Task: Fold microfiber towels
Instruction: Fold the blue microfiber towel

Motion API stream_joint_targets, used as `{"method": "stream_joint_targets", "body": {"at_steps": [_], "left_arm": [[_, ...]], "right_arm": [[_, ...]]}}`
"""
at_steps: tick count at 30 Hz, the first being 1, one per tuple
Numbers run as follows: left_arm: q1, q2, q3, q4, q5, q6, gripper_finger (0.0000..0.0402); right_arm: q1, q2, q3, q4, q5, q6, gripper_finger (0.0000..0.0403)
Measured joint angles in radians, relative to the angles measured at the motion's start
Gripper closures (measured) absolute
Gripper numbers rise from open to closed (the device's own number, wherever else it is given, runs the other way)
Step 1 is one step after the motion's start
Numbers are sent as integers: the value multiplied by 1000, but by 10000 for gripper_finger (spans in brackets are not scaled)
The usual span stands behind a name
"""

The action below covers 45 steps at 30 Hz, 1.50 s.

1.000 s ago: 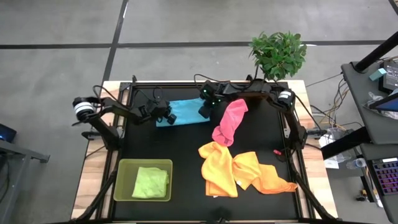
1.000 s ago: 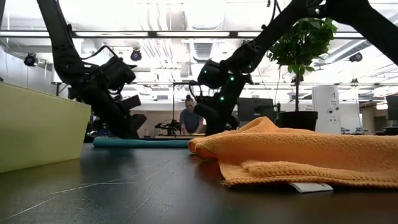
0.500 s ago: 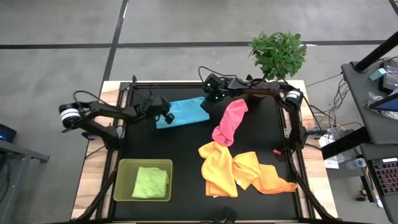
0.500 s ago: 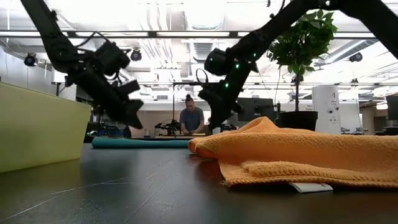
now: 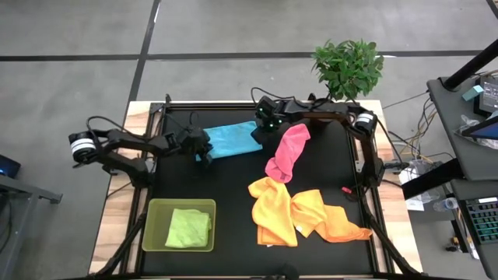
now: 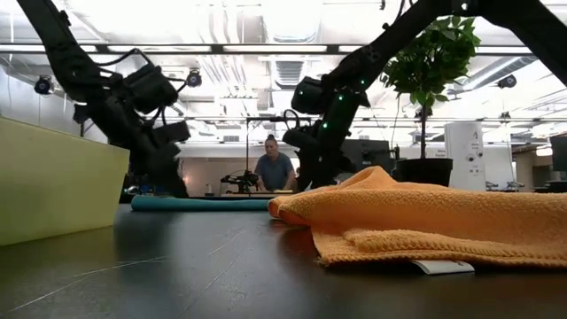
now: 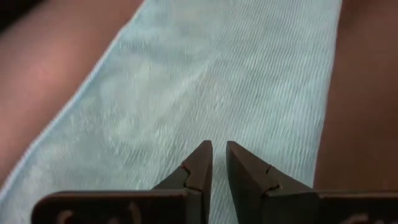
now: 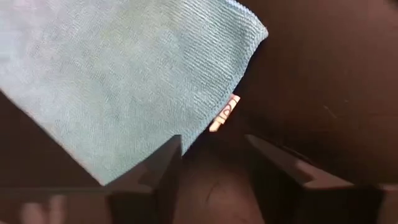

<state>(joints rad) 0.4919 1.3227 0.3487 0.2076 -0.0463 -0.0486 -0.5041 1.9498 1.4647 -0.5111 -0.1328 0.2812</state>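
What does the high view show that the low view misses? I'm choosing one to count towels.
Only the high view shows the pink towel and the green towel lying in the tray. Only the low view shows a person in the room behind. Both show the blue towel and the orange towel.

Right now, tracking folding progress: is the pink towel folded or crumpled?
Crumpled: the pink towel lies bunched in an uneven strip, beside the flat light blue towel.

A lab: exposed ceiling ducts (image 6: 292, 66), workbenches (image 6: 532, 190), concrete floor (image 5: 70, 85).
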Motion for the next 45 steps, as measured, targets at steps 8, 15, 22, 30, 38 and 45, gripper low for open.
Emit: {"method": "stream_joint_targets", "body": {"at_steps": [8, 15, 22, 30, 38, 45], "left_arm": [[1, 41, -10, 15, -12, 0, 369], [0, 56, -9, 28, -14, 0, 369], [0, 54, -10, 29, -13, 0, 369], [1, 55, -12, 45, -13, 0, 369], [-15, -2, -3, 8, -9, -51, 369], [-46, -148, -9, -116, -8, -76, 369]], "right_arm": [[2, 36, -1, 46, -8, 61, 147], [10, 77, 0, 121, -7, 87, 113], [47, 96, 0, 235, -90, 87, 121], [59, 97, -2, 267, -88, 94, 201], [60, 97, -2, 270, -85, 24, 354], [57, 63, -2, 147, -53, -66, 388]]}}
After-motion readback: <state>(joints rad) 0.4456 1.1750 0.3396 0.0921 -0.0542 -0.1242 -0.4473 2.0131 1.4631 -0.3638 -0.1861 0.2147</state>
